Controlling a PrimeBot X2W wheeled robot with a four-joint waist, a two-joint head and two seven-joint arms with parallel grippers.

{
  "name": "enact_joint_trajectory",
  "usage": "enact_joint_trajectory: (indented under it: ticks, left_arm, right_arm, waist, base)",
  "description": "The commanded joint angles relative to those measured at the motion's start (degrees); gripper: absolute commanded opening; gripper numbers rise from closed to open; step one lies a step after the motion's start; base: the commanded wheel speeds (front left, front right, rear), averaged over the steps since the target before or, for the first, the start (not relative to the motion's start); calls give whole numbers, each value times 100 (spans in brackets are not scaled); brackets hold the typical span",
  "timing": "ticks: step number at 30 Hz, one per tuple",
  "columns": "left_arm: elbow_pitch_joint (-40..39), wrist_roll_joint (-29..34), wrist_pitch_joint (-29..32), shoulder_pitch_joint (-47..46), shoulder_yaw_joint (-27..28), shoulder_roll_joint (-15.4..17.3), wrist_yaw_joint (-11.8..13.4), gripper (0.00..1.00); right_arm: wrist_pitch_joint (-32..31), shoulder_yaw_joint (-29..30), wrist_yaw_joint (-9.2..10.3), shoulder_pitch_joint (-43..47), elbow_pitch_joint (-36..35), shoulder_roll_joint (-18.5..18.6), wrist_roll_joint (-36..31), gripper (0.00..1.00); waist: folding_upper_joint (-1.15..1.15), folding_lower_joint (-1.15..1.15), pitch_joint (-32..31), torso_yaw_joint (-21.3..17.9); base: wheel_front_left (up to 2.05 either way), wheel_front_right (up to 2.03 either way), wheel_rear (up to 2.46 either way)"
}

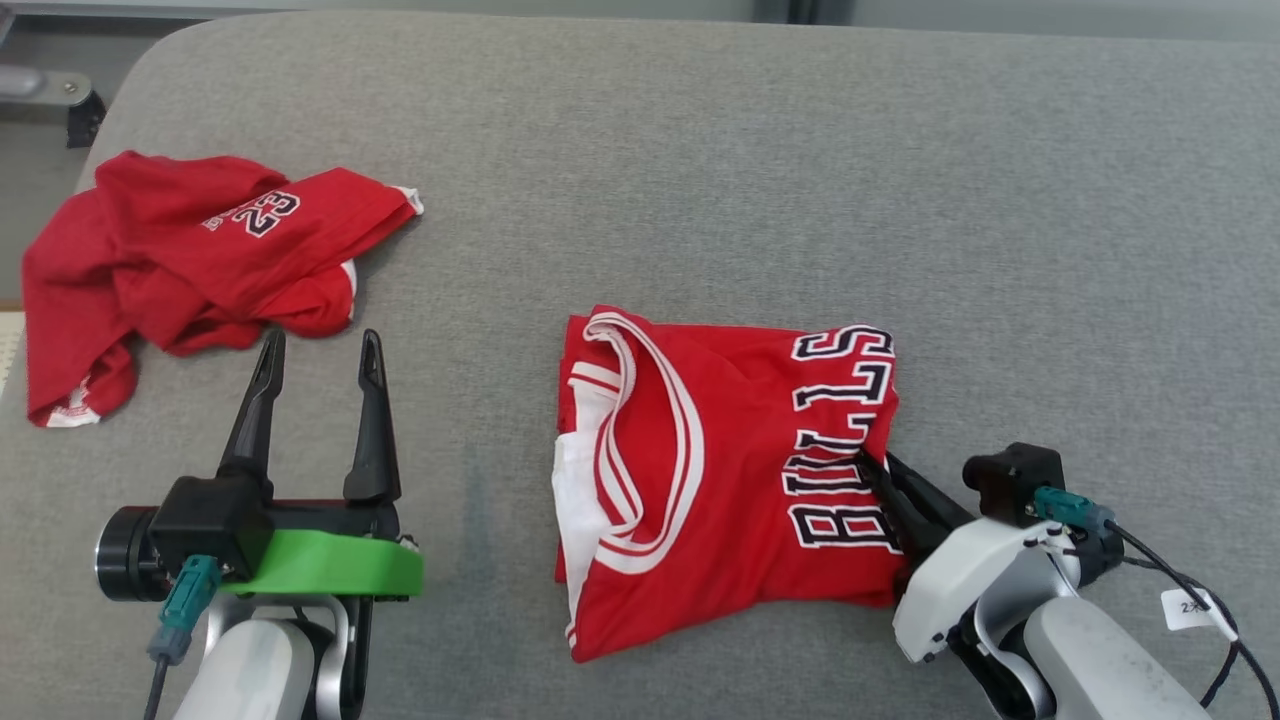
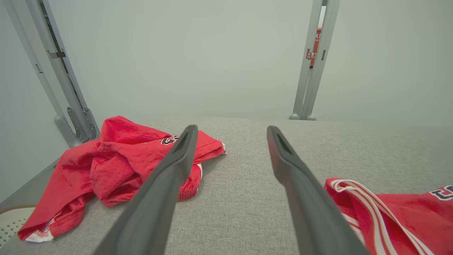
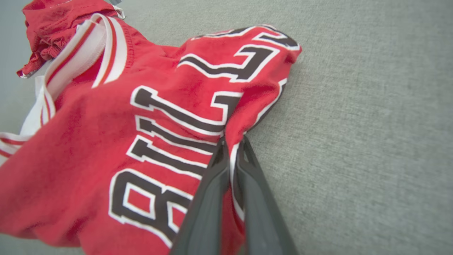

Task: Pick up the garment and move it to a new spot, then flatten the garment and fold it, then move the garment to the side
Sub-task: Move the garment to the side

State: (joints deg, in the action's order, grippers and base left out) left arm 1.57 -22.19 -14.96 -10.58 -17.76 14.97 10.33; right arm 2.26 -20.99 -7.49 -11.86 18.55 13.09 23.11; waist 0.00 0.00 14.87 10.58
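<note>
Right wrist view: right gripper, two dark fingers pinched together on the right edge of the folded red jersey with black-and-white BULLS lettering. Jersey lies mid-right on the grey woven cushion. Head view: left gripper, fingers spread apart, just beside a crumpled red garment numbered 23 at far left.

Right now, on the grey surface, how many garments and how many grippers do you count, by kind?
Folded garments: 1, the folded jersey, its edge pinched by the right gripper.
Crumpled garments: 1, the crumpled garment at the robot's left.
Grippers: 2, the left gripper open, the right one shut.
Total: 4
</note>
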Motion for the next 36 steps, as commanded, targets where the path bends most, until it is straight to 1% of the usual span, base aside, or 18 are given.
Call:
enact_joint_trajectory:
  ticks: [1,5,8,10,14,15,21,27,30,33,34,35,36]
  left_arm:
    - [-49,58,-28,34,33,-21,-28,100]
    - [-143,159,-29,16,19,-35,-88,100]
    - [-240,240,-29,-93,-37,-56,-151,100]
    - [-301,297,-28,-240,-113,-69,-218,100]
    - [-417,404,2,-574,-294,-84,-354,100]
    - [-458,431,15,-681,-345,-88,-385,100]
    - [-613,651,107,-1258,-589,-70,-598,100]
    - [-751,775,170,-1747,-785,-134,-745,100]
    - [-756,832,180,-1915,-863,-167,-784,100]
    - [-715,858,164,-1998,-909,-190,-810,100]
    - [-698,859,156,-2009,-908,-187,-812,100]
    - [-674,856,149,-2009,-910,-183,-811,100]
    - [-641,845,140,-1996,-910,-181,-807,100]
  right_arm:
    - [77,-37,0,-128,-87,79,16,0]
    - [137,-151,4,-302,-204,318,60,0]
    - [182,-35,4,-466,-204,515,119,0]
    - [194,144,4,-613,-140,708,129,0]
    - [222,591,4,-1091,19,1107,201,0]
    - [213,706,4,-1241,114,1254,210,0]
    - [371,1390,4,-1978,710,2026,354,0]
    - [422,2140,4,-2503,1334,2656,298,0]
    - [470,2515,4,-2680,1613,2836,211,0]
    - [481,2701,4,-2778,1790,2802,119,0]
    - [448,2760,4,-2809,1883,2789,49,36]
    - [467,2804,4,-2839,1938,2764,3,66]
    - [532,2865,4,-2870,1985,2705,-33,100]
  waist:
    - [0,0,-44,-388]
    - [0,0,-31,-844]
    - [0,0,77,-1072]
    - [0,0,223,-1178]
    - [0,0,723,-1322]
    - [0,0,875,-1354]
    - [0,0,1573,-1414]
    - [0,0,2104,-1324]
    - [0,0,2273,-1277]
    - [0,0,2310,-1272]
    - [0,0,2307,-1286]
    - [0,0,2290,-1303]
    - [0,0,2253,-1323]
  base:
    - [0,0,0]
    - [0,0,0]
    - [0,0,0]
    - [0,0,0]
    - [0,0,0]
    - [0,0,0]
    - [0,0,0]
    - [0,0,0]
    - [0,0,0]
    - [0,0,0]
    - [0,0,0]
    - [0,0,0]
    - [0,0,0]
